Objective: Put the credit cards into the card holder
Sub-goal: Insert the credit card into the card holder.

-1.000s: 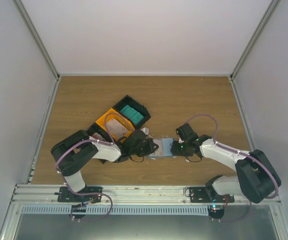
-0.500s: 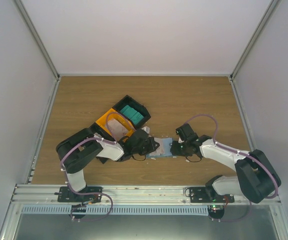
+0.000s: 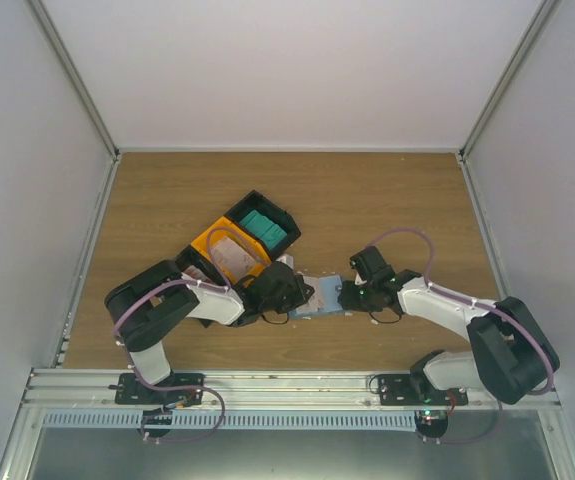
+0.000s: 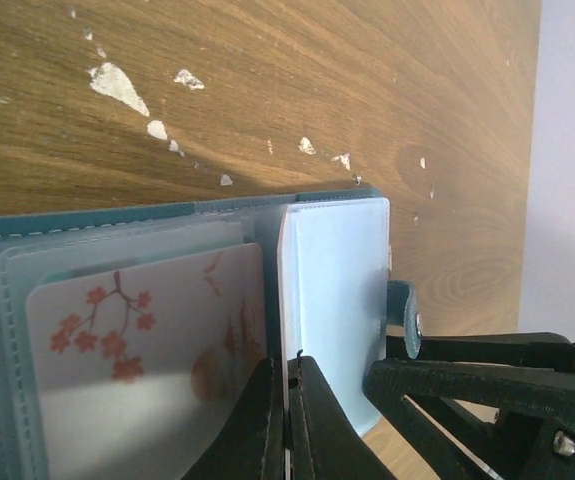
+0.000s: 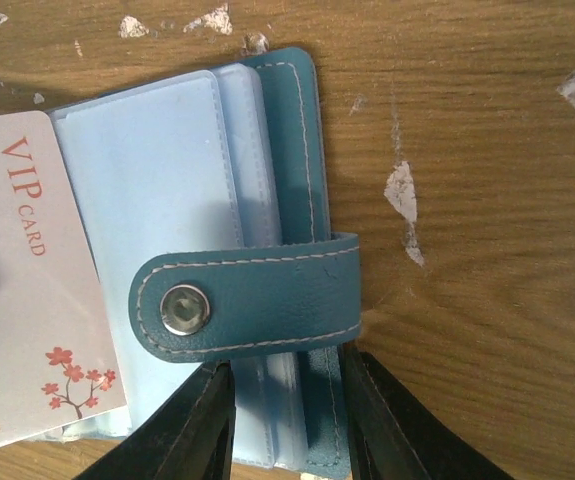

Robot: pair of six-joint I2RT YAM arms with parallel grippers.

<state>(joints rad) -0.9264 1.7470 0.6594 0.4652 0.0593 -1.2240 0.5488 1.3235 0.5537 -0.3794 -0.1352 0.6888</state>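
Note:
The slate-blue card holder point(image 3: 325, 297) lies open on the table between both grippers, pale sleeves up point(image 5: 157, 170). My left gripper point(image 3: 295, 293) is shut on a thin white credit card seen edge-on point(image 4: 285, 300), standing against a pale sleeve point(image 4: 337, 280). A white VIP card with red blossoms point(image 5: 27, 290) lies over the left sleeves, also in the left wrist view point(image 4: 147, 360). My right gripper point(image 3: 351, 295) is part open around the holder's right edge just below its snap tab point(image 5: 257, 300); its fingers point(image 5: 202, 430) straddle the sleeves and cover.
A black-and-orange bin point(image 3: 212, 243) stands behind the left gripper, with teal cards point(image 3: 264, 228) in the far compartment and whitish cards point(image 3: 231, 256) in the middle one. Small white scraps point(image 4: 117, 85) dot the wooden table. White walls enclose the sides and back.
The left gripper has moved only slightly over the card holder. The right gripper and the holder have stayed put.

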